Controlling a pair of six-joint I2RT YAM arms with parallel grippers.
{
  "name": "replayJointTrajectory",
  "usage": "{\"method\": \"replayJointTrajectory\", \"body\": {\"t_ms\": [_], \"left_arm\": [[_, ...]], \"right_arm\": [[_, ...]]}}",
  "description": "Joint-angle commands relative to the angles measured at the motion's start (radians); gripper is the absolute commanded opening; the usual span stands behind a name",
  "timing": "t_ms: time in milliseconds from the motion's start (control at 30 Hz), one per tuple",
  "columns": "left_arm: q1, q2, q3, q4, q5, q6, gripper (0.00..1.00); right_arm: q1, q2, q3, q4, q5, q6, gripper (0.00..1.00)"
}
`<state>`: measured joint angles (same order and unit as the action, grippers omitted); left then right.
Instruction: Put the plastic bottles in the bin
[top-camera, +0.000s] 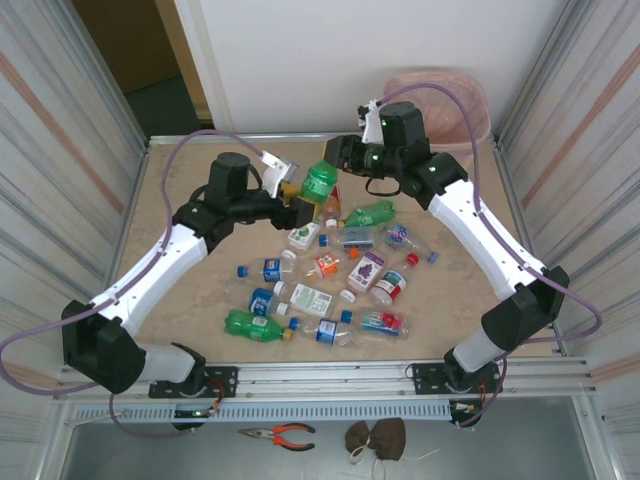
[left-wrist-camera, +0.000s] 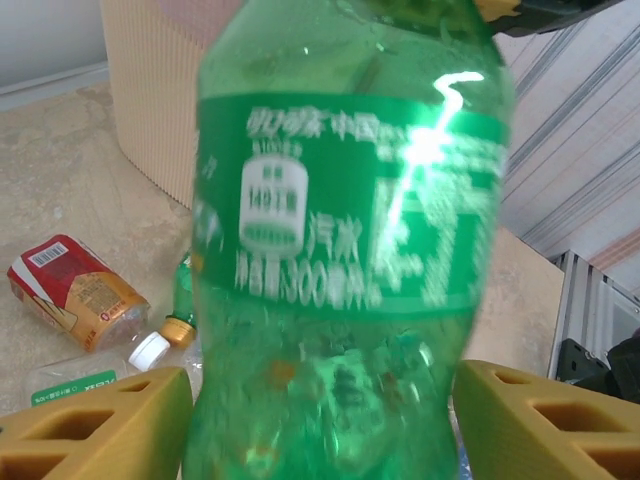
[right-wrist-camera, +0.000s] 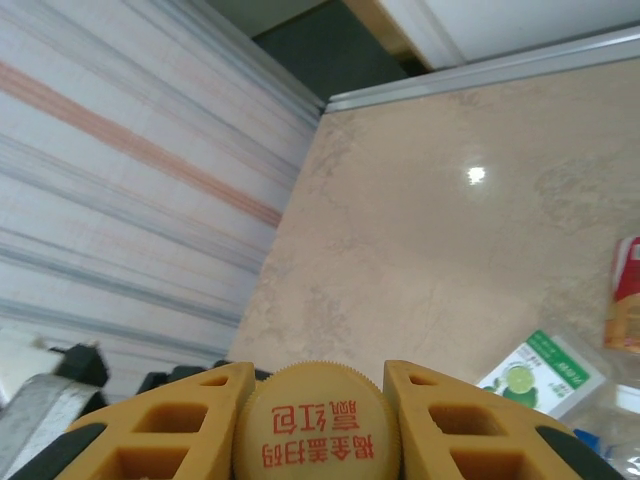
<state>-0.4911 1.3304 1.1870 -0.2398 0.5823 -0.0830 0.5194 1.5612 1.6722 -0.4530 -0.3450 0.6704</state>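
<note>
While the right gripper clamps the yellow cap of a green soda bottle held above the table, the left gripper flanks its body, grip unclear; the other plastic bottles lie on the table, short of the far-right bin

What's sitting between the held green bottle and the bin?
No loose item. The right hand grips the green bottle by its cap; that arm's own wrist lies between it and the bin.
</note>
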Motion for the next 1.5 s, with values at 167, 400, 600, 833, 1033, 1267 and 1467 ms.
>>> {"method": "replayJointTrajectory", "body": {"t_ms": [167,400,600,833,1033,1267,1467], "left_arm": [[-0.004,-0.087,-0.015,-0.017,-0.05,0.024,0.7],[-0.001,-0.121,-0.038,-0.038,-0.079,0.035,0.71],[0.004,-0.138,-0.053,-0.055,-0.088,0.041,0.71],[0.005,-0.152,-0.072,-0.055,-0.091,0.036,0.71],[0.006,-0.15,-0.082,-0.052,-0.093,0.035,0.71],[0.011,-0.124,-0.09,-0.041,-0.09,0.032,0.71],[0.016,-0.091,-0.092,-0.029,-0.081,0.031,0.71]], "right_arm": [[-0.134,-0.047,0.099,-0.074,0.048,-0.114,0.3],[-0.279,-0.037,0.21,-0.119,0.126,-0.239,0.31],[-0.364,0.013,0.33,-0.116,0.216,-0.376,0.3],[-0.384,0.137,0.469,-0.155,0.402,-0.595,0.3],[-0.397,0.278,0.598,-0.231,0.532,-0.738,0.31],[-0.428,0.484,0.785,-0.396,0.539,-0.793,0.31],[-0.451,0.608,0.853,-0.504,0.505,-0.779,0.31]]}}
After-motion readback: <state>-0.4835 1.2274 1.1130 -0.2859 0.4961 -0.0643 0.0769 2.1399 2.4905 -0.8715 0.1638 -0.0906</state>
